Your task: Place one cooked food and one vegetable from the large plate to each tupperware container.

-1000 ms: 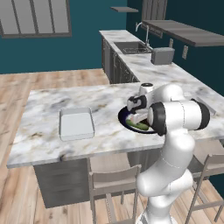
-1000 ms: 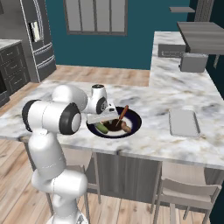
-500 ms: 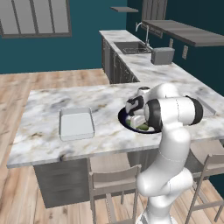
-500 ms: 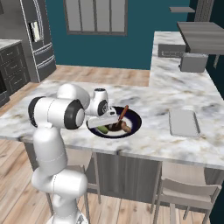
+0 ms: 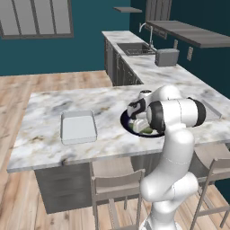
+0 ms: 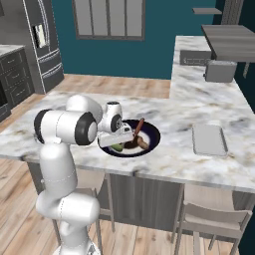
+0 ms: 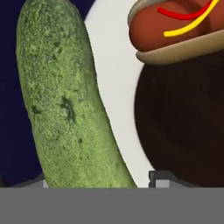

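Observation:
The large plate (image 6: 154,133) with its navy rim lies on the marble island, also seen as plate (image 5: 124,120) under my hand. A green cucumber (image 7: 65,100) lies along its edge, and a hot dog (image 7: 175,30) with red and yellow stripes rests on the brown centre. My gripper (image 7: 100,181) is open, low over the cucumber with a fingertip on each side of it; it also shows as gripper (image 6: 117,141). One tupperware container (image 5: 78,126) sits left of the plate. Another container (image 6: 209,139) sits to the plate's right.
A grey box (image 6: 219,71) stands on the far counter arm, near a sink (image 5: 134,48). Stools (image 5: 117,188) are tucked under the island's near edge. A fridge (image 6: 44,42) stands at the back left. A brown food piece (image 6: 142,144) also lies on the plate.
The arm has bent lower and the hand has come down onto the plate, over the cucumber.

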You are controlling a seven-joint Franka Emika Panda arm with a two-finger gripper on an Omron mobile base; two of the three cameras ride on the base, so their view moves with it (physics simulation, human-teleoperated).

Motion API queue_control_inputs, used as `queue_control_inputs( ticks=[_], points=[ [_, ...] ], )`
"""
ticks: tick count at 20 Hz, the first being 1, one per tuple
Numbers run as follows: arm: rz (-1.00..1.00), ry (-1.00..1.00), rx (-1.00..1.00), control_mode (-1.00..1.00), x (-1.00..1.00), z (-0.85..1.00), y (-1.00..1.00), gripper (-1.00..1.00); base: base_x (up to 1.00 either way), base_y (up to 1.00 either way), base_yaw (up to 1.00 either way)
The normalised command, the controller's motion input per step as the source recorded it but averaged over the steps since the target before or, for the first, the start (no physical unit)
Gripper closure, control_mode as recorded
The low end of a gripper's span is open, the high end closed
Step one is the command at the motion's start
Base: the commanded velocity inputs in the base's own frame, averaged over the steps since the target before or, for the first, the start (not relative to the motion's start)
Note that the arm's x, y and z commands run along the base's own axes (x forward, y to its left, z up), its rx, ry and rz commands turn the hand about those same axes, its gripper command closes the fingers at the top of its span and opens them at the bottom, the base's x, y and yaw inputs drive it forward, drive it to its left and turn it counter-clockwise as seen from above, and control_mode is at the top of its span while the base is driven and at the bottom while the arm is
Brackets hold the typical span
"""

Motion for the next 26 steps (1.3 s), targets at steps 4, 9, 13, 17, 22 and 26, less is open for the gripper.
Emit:
queue_control_inputs(
  ticks=[4,9,13,17,22,26],
  points=[
    [-0.01,0.01,0.00,-1.00,0.00,0.02,0.00,1.00,0.00,0.00,0.00],
    [-0.21,-0.02,0.00,-1.00,-0.07,0.56,0.32,1.00,0.00,0.00,0.00],
    [-0.31,-0.03,0.00,-1.00,-0.18,0.95,0.66,1.00,0.00,0.00,0.00],
    [-0.45,-0.02,0.00,-1.00,-0.17,0.86,0.92,1.00,0.00,0.00,0.00],
    [-0.43,0.00,0.00,-1.00,-0.16,0.31,1.00,1.00,0.00,0.00,0.00],
    [-0.39,0.00,0.00,-1.00,0.03,0.13,0.96,1.00,0.00,0.00,0.00]
  ],
)
